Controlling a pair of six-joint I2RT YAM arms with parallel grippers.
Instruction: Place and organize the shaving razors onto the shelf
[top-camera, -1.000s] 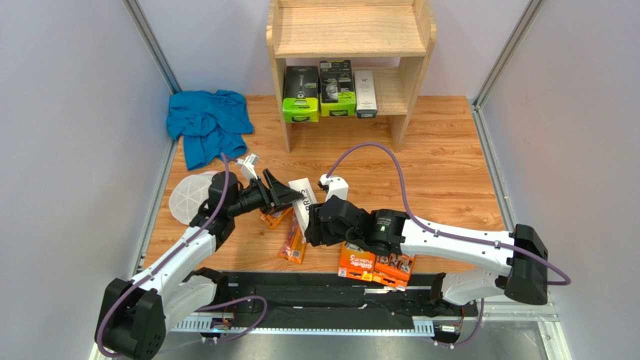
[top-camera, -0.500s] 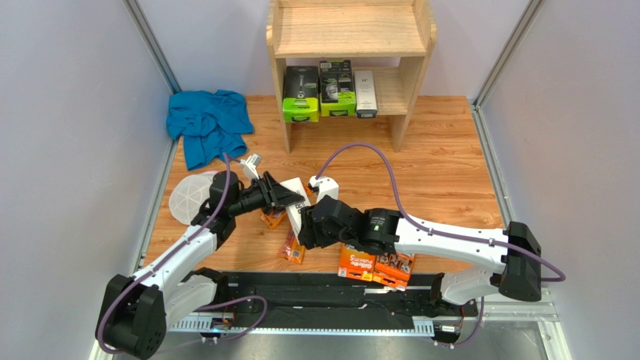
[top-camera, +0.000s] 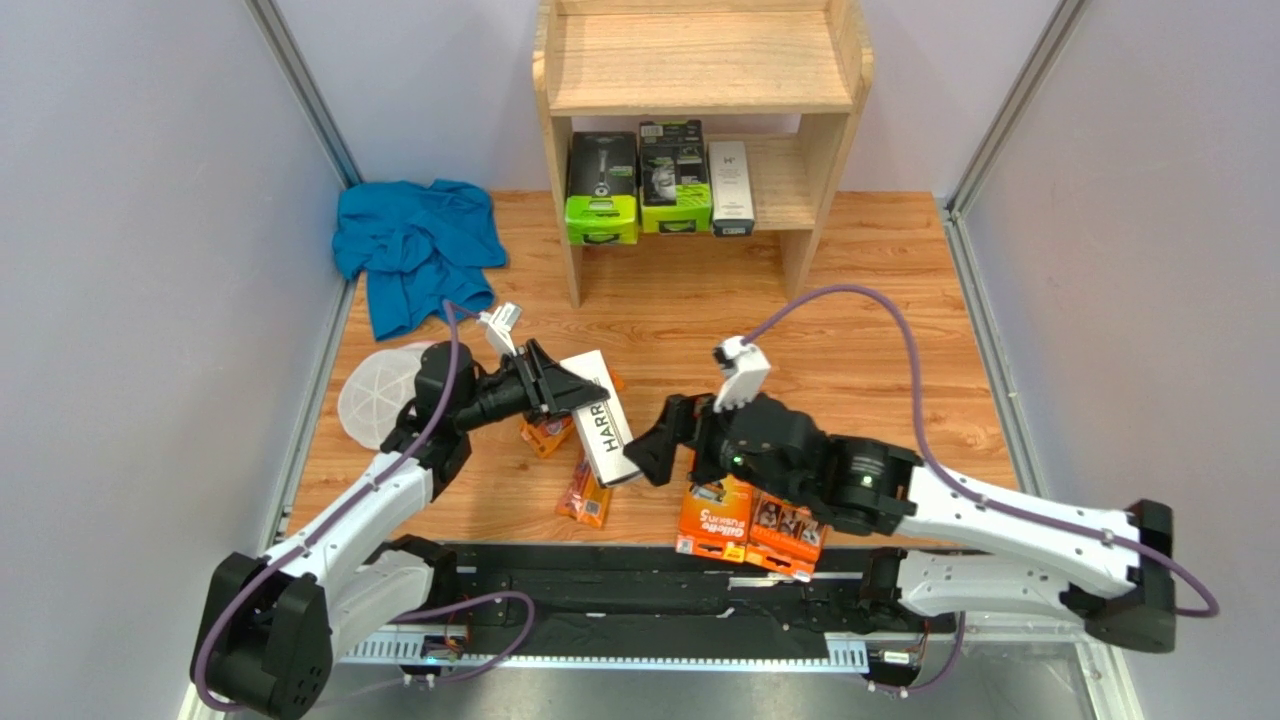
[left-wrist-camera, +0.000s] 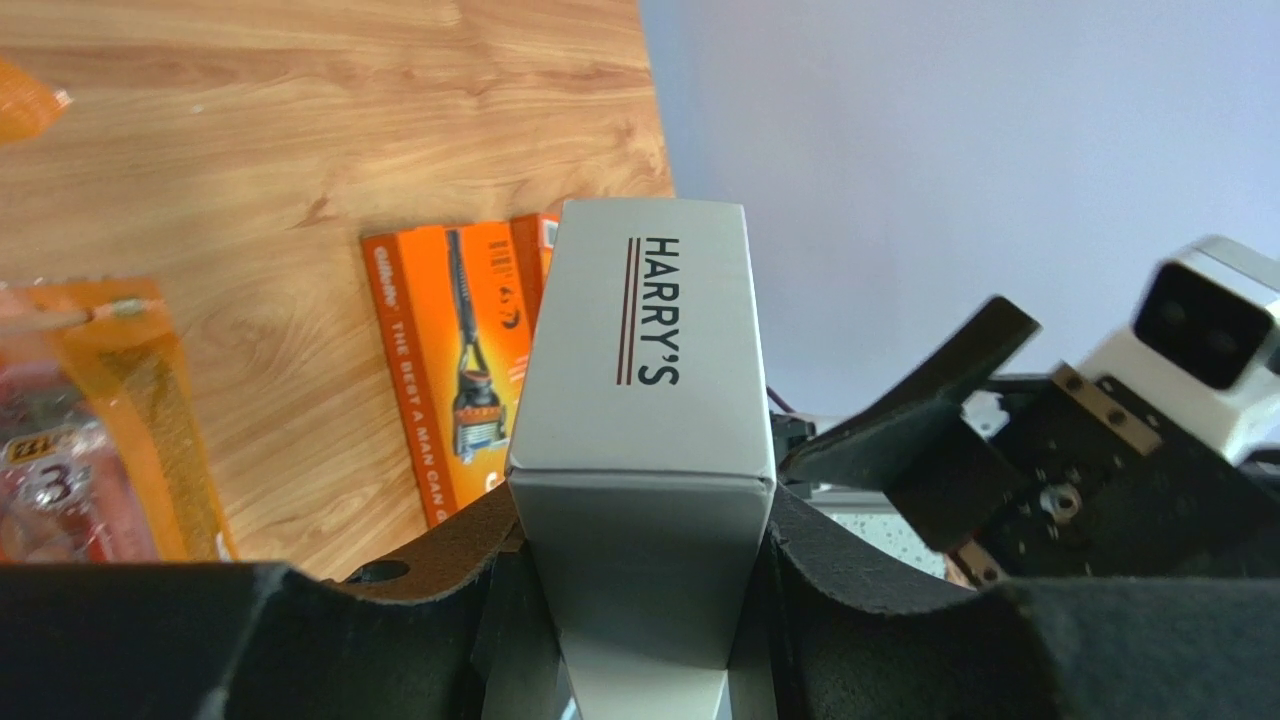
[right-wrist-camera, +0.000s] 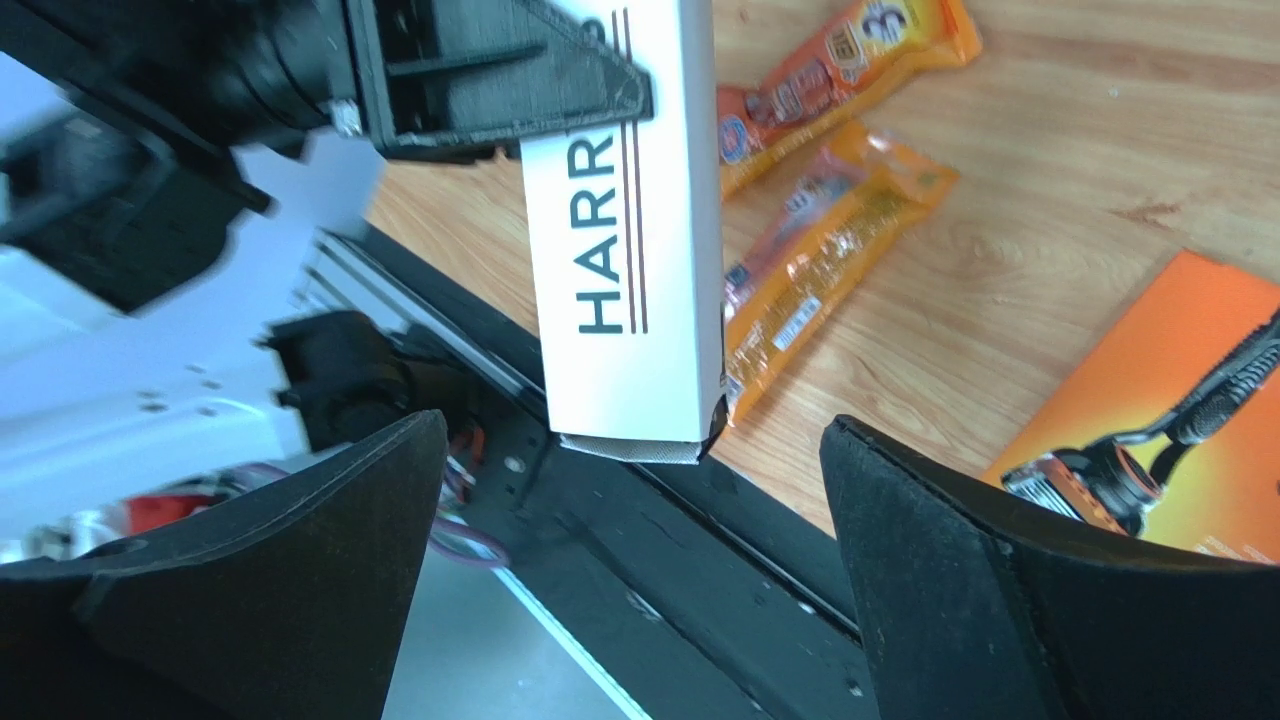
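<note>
Orange lies nearest: two flat orange boxes (top-camera: 748, 522) sit side by side at the bottom centre of the overhead view, close to the arm bases. One narrow orange blister pack (top-camera: 586, 492) lies just left of them, and a second blister pack (top-camera: 549, 435) a little above it is partly hidden by the left arm. Over these, the left fingers (top-camera: 586, 393) are clamped on the upper end of the white HARRY'S box (top-camera: 604, 428), which slants toward the bottom of the frame above the wooden counter (top-camera: 887, 345). The right fingers (top-camera: 661, 435) stand spread wide just right of the box, gripping nothing. The left wrist view adds what the overhead cannot: both black pads pressed against the box's broad faces, with the full brand name readable. The right wrist view shows the box's free lower end ahead of the gap between its own parted fingers, apart from both. Farther up, a white mesh disc (top-camera: 376, 393) sits at mid-left with the blue cloth (top-camera: 421, 248) above it. The shelf (top-camera: 699, 68) stands at top centre, its lower tier carrying two green packs (top-camera: 601, 188) and a long white box (top-camera: 732, 183). A second ago the right fingers were closed on the HARRY'S box; they have let go and drawn back rightward, while the left fingers have tightened.
</note>
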